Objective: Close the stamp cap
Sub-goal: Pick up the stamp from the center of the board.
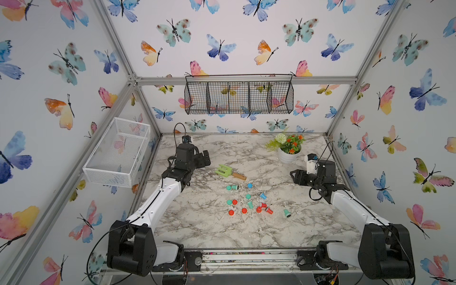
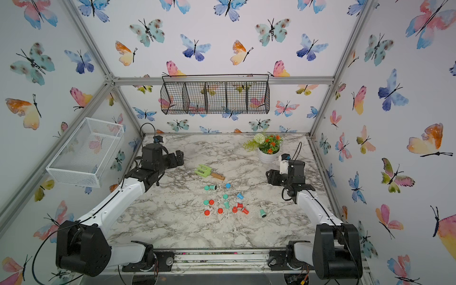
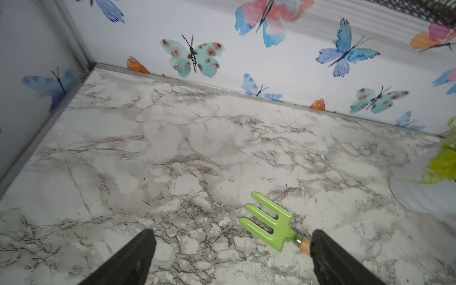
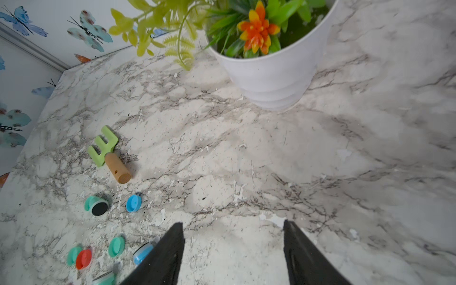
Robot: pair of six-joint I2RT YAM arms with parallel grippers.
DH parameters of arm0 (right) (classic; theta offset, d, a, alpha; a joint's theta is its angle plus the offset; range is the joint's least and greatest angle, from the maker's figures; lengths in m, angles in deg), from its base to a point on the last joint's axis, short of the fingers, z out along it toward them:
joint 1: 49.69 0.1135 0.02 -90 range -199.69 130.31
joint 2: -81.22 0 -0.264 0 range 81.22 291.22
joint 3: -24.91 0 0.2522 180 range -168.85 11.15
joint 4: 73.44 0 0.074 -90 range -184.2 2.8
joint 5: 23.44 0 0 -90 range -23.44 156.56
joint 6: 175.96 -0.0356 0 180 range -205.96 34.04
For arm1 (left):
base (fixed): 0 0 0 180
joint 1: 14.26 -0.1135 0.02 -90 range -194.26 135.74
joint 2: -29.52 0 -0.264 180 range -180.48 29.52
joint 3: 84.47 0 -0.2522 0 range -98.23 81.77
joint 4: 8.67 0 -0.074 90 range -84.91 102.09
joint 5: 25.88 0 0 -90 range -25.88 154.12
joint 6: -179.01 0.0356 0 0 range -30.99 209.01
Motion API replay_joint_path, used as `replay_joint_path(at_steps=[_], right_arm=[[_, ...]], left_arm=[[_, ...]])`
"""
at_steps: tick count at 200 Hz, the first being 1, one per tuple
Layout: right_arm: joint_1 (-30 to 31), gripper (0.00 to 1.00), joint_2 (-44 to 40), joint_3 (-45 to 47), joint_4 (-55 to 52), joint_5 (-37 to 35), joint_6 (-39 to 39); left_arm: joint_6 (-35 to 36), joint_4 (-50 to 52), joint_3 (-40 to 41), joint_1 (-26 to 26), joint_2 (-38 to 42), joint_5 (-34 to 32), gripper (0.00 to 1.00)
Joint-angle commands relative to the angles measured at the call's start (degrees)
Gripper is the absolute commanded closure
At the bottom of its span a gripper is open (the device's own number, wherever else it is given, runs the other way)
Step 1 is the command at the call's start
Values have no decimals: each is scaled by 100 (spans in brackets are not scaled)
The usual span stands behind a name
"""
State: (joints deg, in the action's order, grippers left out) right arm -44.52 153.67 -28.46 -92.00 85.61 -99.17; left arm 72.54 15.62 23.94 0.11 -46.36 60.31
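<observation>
I read the left gripper (image 3: 233, 233) as spread fully and empty, above the table (image 1: 222, 232) near the fork (image 3: 271, 224). The right gripper (image 4: 233, 224) is partly open and grips nothing. Stamps (image 4: 97, 206) and loose caps (image 4: 116, 245) lie scattered mid-table, between both arms and apart from either gripper.

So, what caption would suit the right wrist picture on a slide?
Right gripper, jaws apart, above a marble table with a potted plant, a garden fork and small coloured caps.
</observation>
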Motion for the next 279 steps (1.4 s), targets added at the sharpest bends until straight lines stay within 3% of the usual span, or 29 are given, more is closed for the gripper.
replay_joint_path(at_steps=[1,31,77,149,279], right_arm=[[512,35,147,-276,-894,53,-1],[1507,38,587,-687,-1329,-762,189],[2231,46,1263,-1097,-1487,-1300,689],[2872,53,2160,-1666,-1955,-1543,1671],[3333,59,2361,-1485,-1845,-1676,1830]], left_arm=[[397,953,-17,22,-50,630,1],[481,846,207,14,1,459,1],[355,723,484,13,315,392,1],[399,709,482,13,503,198,1],[408,713,498,13,486,181,2]])
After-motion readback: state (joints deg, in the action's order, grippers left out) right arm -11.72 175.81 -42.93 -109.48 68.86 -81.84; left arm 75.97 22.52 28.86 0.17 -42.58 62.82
